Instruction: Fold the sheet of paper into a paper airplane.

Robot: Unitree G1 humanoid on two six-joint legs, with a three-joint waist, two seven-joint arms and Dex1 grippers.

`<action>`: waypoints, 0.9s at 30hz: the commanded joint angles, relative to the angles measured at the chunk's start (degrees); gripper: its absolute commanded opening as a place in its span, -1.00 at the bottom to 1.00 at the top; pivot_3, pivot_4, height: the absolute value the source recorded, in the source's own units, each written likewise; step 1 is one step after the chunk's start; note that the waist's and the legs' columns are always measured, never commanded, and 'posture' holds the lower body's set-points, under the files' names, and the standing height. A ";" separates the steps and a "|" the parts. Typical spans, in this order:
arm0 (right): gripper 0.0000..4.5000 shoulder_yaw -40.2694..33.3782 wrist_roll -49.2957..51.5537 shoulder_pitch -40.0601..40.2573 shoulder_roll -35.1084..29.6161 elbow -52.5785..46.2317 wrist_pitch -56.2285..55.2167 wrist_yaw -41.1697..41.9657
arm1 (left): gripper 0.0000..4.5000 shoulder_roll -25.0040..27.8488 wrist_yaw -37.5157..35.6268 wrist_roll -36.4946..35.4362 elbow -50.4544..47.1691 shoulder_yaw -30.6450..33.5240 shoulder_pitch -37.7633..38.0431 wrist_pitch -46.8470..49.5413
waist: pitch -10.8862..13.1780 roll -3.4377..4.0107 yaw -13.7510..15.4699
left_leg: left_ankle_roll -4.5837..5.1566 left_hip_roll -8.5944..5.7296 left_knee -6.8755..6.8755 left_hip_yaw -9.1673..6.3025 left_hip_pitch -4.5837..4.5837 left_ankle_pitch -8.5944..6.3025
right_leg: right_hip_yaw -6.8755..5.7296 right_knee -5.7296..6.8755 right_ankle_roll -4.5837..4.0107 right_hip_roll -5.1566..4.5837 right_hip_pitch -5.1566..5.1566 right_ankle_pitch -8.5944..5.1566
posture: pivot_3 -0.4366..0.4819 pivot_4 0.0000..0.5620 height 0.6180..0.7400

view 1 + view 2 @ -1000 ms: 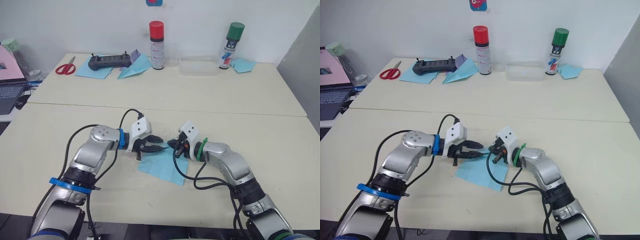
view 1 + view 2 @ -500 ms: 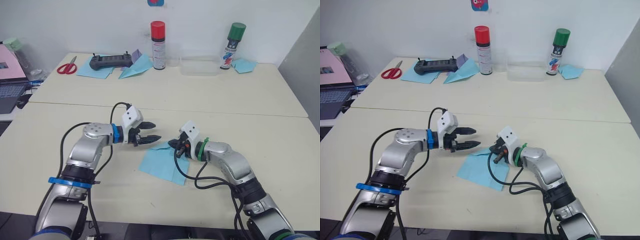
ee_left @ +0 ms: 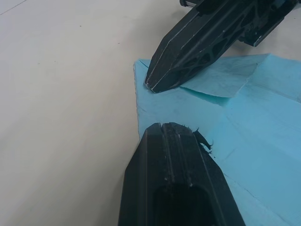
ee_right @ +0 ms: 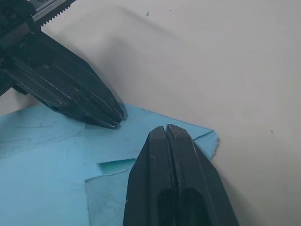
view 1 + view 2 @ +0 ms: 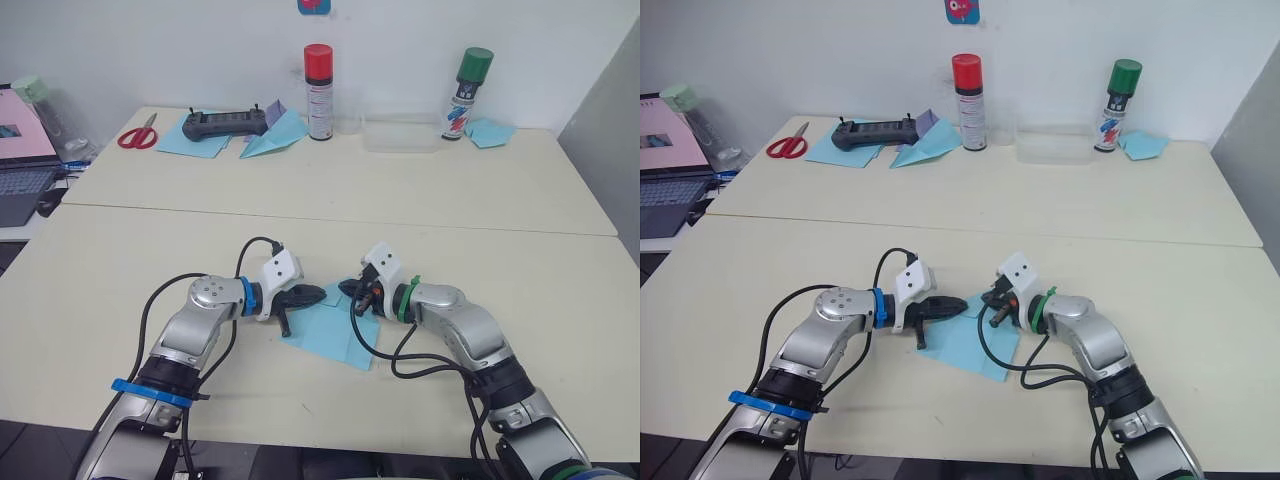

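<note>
The sheet of paper is a light-blue creased rectangle lying flat on the near table between my two arms. My left gripper is shut, its tip resting on the sheet's far corner. My right gripper is shut too, tip down on the same corner, a finger's width from the left one. In the left wrist view my shut gripper sits on the paper's edge, with a small folded flap under the right gripper's tip. In the right wrist view that gripper presses near the corner.
On the far table stand a red-capped spray can, a green-capped spray can and a clear plastic box. Red scissors, a black controller and a bigger light-blue dart lie at the back left. A laptop is at the far left.
Half a second ago my left gripper was open and lifted to the left of the sheet. It has come back down shut onto the far corner. The right gripper has stayed put.
</note>
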 commanded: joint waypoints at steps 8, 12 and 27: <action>-1.00 -2.01 0.87 -1.16 5.95 1.05 -1.68 -2.21 | -0.99 -1.48 1.40 1.01 2.07 -1.03 -0.84 1.94 | 0.00 0.00 0.00 | 0.01 0.00 0.00 0.00 0.02 0.01 | 0.00 0.03 0.00 0.01 0.01 0.00 | -0.05 -0.47 1.00; -1.00 1.26 -2.33 -0.51 4.12 2.12 -0.76 -2.29 | -0.99 -1.98 1.81 0.90 2.28 -0.83 -1.66 2.90 | -0.01 0.01 0.07 | 0.01 -0.01 0.01 0.00 0.02 0.01 | 0.00 0.03 0.00 0.00 0.01 0.00 | -0.05 -0.47 1.00; -1.00 -7.70 -6.58 0.51 0.59 4.57 -6.91 -12.96 | -0.99 -2.58 1.81 1.64 3.97 -2.42 -2.58 3.51 | -0.03 0.05 0.50 | 0.04 -0.05 0.02 0.00 0.30 0.03 | 0.01 -0.12 0.04 -0.04 0.38 -0.01 | -0.05 -0.47 1.00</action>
